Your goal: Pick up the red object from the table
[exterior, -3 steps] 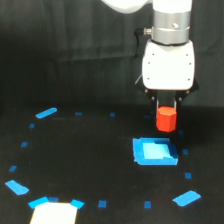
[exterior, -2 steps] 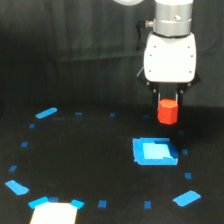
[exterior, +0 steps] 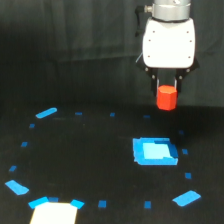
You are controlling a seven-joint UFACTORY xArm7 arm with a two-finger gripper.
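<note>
The red object (exterior: 166, 97) is a small red-orange block hanging in the air above the black table (exterior: 90, 160), at the exterior view's right. My gripper (exterior: 167, 89) is shut on the top of the block, under the white arm head (exterior: 168, 42). The block's lower half shows below the dark fingers, well clear of the surface.
A flat bright-blue piece (exterior: 155, 151) lies on the table below the block. Small blue tape marks form a ring, with larger blue patches at the left (exterior: 46, 113) and right (exterior: 186, 198). A white patch (exterior: 55, 214) sits at the bottom edge.
The arm has risen with the red block held in it; the block now hangs higher above the blue piece than one second ago.
</note>
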